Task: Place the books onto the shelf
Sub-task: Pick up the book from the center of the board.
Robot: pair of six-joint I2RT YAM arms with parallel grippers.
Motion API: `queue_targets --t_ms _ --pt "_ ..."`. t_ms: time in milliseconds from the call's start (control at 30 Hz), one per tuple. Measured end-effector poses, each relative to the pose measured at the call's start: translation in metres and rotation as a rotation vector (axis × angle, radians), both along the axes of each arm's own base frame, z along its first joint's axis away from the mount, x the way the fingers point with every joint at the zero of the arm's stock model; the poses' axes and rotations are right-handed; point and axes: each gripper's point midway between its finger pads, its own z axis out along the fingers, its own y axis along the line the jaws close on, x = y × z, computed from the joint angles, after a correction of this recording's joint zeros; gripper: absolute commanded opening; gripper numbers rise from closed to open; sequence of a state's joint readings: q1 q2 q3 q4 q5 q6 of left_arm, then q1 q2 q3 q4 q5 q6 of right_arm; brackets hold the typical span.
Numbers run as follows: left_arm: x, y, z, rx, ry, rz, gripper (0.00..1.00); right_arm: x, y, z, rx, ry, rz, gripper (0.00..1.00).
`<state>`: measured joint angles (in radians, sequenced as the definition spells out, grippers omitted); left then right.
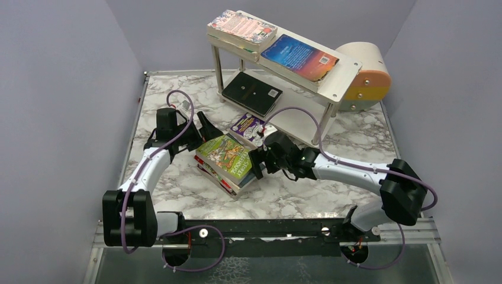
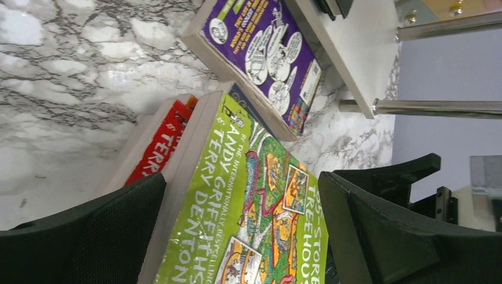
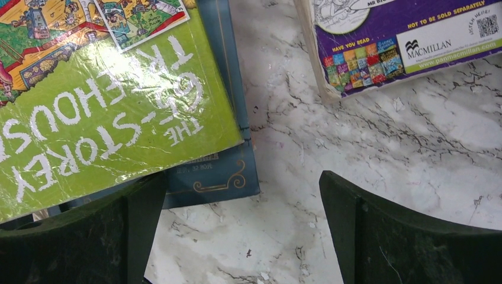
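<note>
While between left gripper [image 2: 243, 198] and right gripper [image 3: 243, 195], both agape and empty, a glossy lime-green cartoon paperback [image 1: 227, 155].

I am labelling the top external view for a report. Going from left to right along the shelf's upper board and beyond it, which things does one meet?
Pink-patterned book → blue book → round beige-and-orange box.

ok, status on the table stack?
Left end effector open, straddling green book atop stack. Right end effector open at stack's corner. Purple book lies close beside.
</note>
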<state>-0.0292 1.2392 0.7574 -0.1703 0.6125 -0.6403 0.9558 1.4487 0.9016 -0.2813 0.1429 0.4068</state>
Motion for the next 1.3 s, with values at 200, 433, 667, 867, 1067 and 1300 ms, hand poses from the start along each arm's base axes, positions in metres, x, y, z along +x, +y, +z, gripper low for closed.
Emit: queue_targets --t_ms 200,433,667,867,1067,1300 --pt "0.003 0.003 -0.011 0.024 0.003 -0.012 0.99 0.004 0.008 -0.002 -0.014 0.005 0.023 1.00" --pt "0.003 0.009 -0.024 0.056 0.024 -0.020 0.99 0.006 0.015 -0.001 -0.010 0.004 0.038 1.00" --pt "0.003 0.036 -0.033 0.067 0.070 0.058 0.99 0.011 0.023 0.002 0.008 -0.007 0.043 1.00" --pt "0.000 0.059 -0.033 0.067 0.075 0.137 0.99 0.014 0.028 0.003 0.013 -0.012 0.051 1.00" --pt "-0.010 0.058 -0.041 0.027 0.094 0.144 0.99 0.015 0.031 0.002 0.018 -0.012 0.056 1.00" --pt "-0.012 0.051 -0.041 -0.021 0.098 0.127 0.99 0.017 0.036 0.005 0.031 -0.016 0.062 1.00"
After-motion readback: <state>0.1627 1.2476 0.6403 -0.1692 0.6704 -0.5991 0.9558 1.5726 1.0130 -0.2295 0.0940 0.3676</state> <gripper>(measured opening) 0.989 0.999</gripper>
